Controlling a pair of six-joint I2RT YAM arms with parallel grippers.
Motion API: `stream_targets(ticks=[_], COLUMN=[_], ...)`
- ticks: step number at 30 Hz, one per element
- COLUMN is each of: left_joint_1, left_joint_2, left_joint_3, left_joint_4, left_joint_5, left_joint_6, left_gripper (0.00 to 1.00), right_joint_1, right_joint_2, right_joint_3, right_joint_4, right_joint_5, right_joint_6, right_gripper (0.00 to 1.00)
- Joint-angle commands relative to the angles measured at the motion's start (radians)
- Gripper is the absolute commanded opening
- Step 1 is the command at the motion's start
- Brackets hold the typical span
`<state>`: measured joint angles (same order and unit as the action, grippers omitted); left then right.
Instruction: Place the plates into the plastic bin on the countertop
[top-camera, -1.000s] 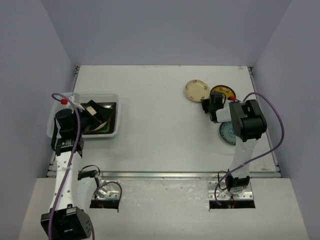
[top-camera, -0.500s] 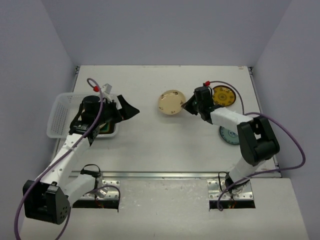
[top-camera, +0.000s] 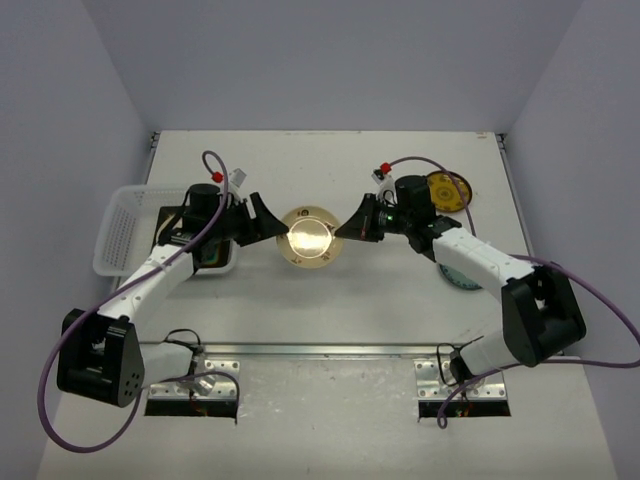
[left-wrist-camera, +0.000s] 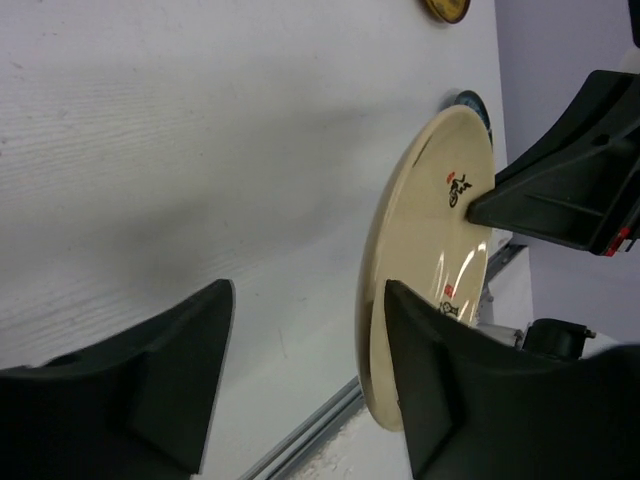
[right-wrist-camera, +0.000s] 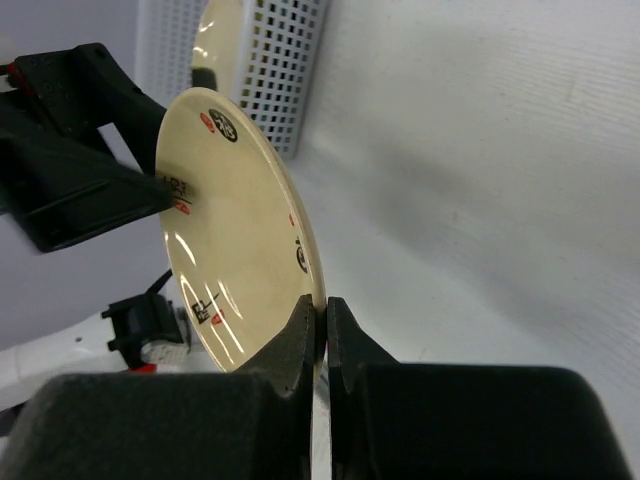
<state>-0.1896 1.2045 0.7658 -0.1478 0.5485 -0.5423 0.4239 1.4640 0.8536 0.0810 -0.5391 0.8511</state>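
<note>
A cream plate (top-camera: 308, 237) with small dark and red marks is held roughly level above the middle of the countertop (top-camera: 330, 300). My right gripper (top-camera: 355, 220) is shut on its right rim; in the right wrist view the fingertips (right-wrist-camera: 322, 305) pinch the plate (right-wrist-camera: 240, 220). My left gripper (top-camera: 262, 217) straddles the opposite rim with its jaws open. In the left wrist view one finger (left-wrist-camera: 420, 370) lies along the plate (left-wrist-camera: 430, 230), the other (left-wrist-camera: 180, 370) stands well apart. The plastic bin (top-camera: 120, 230) sits at the left with a dark square plate (top-camera: 207, 255) inside.
A brown-yellow patterned plate (top-camera: 447, 191) lies at the back right. A pale blue-grey plate (top-camera: 457, 274) is partly hidden under the right arm. A metal rail (top-camera: 330, 350) runs along the countertop's front edge.
My right gripper carried the cream plate from the back right to the middle. My left gripper left the bin, swung right to the plate's other rim, and its jaws have narrowed.
</note>
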Motion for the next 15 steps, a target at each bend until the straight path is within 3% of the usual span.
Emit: stream_targets(ticks=[1,3,4,5,6,7,8,9,10,12,15], left_joint_1=[-0.036,-0.042,-0.041,-0.041,-0.041,-0.038,-0.032,-0.018,0.03,0.224,0.427], left_joint_2=[-0.01,-0.01,-0.01,-0.007,-0.006,-0.01,-0.021,-0.038,-0.063,-0.139,-0.204], left_joint_3=[0.005,0.011,0.021,0.027,0.048,0.065,0.083,0.099,0.1,0.059,0.003], left_joint_4=[0.056,0.053,0.05,0.033,-0.005,-0.031,-0.061,-0.092,-0.109,-0.11,-0.098], left_joint_5=[0.046,0.05,0.05,0.045,0.006,-0.037,-0.116,-0.205,-0.278,-0.373,-0.438], left_joint_6=[0.025,0.026,0.031,0.038,0.045,0.045,0.036,0.021,-0.017,-0.133,-0.238], left_gripper=[0.44,0.23,0.17,0.02,0.0,0.0,0.0,0.0,0.0,0.0,0.0], right_joint_1=[0.015,0.023,0.026,0.026,0.026,0.024,0.02,0.014,0.004,-0.039,-0.102], right_joint_2=[-0.026,-0.008,-0.005,-0.004,-0.006,-0.01,-0.023,-0.041,-0.057,-0.107,-0.176], right_joint_3=[0.009,0.008,0.002,-0.008,-0.012,-0.013,-0.017,-0.024,-0.031,-0.067,-0.156], right_joint_4=[0.154,0.188,0.209,0.247,0.25,0.239,0.206,0.165,0.127,0.05,-0.009], right_joint_5=[-0.149,-0.176,-0.183,-0.191,-0.198,-0.196,-0.167,-0.123,-0.058,0.069,0.164], right_joint_6=[0.055,0.083,0.094,0.12,0.12,0.112,0.089,0.062,0.037,0.01,0.012], right_gripper=[0.0,0.0,0.0,0.0,0.0,0.07,0.4,0.8,0.98,0.99,0.99])
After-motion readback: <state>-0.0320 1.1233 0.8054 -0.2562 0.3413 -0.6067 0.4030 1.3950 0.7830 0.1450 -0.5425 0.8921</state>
